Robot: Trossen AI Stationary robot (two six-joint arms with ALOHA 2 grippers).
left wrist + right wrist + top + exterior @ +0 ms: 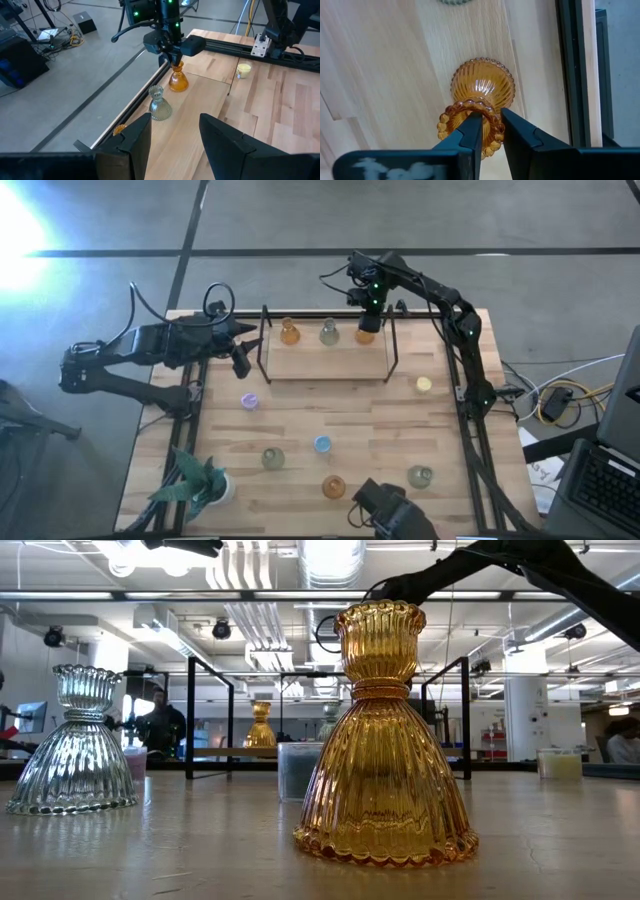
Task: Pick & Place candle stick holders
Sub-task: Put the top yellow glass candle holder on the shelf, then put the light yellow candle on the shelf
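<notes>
Wooden shelf (325, 367) — right gripper (490, 131) pinches amber holder's (482, 87) rim; left gripper (172, 137) half-open.

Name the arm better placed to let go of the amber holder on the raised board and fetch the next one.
Right. The right gripper is over the amber holder, its fingers at the rim. The yellow holder stands on its side of the table. The left gripper waits off the raised board.
</notes>
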